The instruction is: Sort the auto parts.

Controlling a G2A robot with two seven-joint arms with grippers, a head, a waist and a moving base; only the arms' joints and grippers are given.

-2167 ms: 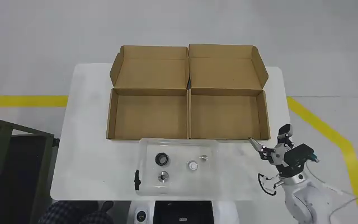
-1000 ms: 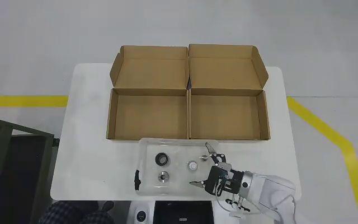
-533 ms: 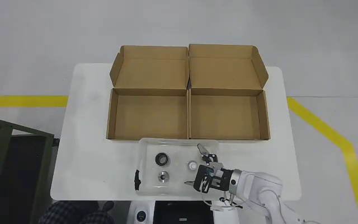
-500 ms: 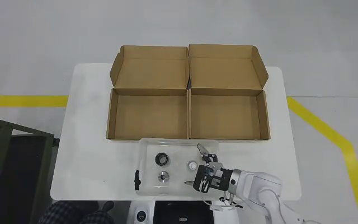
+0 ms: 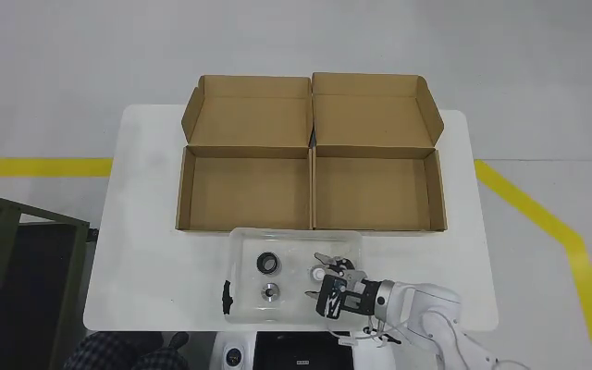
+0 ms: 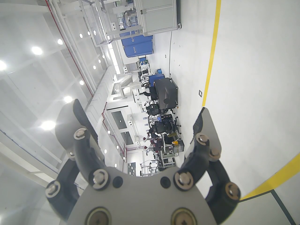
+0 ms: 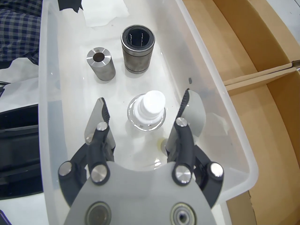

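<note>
A clear plastic bin point(image 5: 242, 242) at the table's front edge holds the parts. Inside stand a dark bearing sleeve point(image 7: 137, 47) point(image 5: 268, 263), a smaller steel cylinder point(image 7: 100, 64) point(image 5: 268, 294) and a white stepped part on a clear round base point(image 7: 152, 111) point(image 5: 318, 274). My right gripper point(image 7: 144, 98) point(image 5: 314, 277) is lowered into the bin, open, with one finger on each side of the white part and not touching it. My left gripper point(image 6: 139, 108) is open, holds nothing and faces away from the table into the room.
Two open cardboard boxes, left point(image 5: 245, 192) and right point(image 5: 375, 192), stand side by side just behind the bin, lids folded back. Black tape point(image 5: 225, 298) and a scrap of white paper point(image 7: 105, 9) mark the bin's left end. Bare white table lies on both sides.
My right arm came from the table's right front edge over the bin, then edged left, so the open fingers now straddle the white part. The parts have not moved.
</note>
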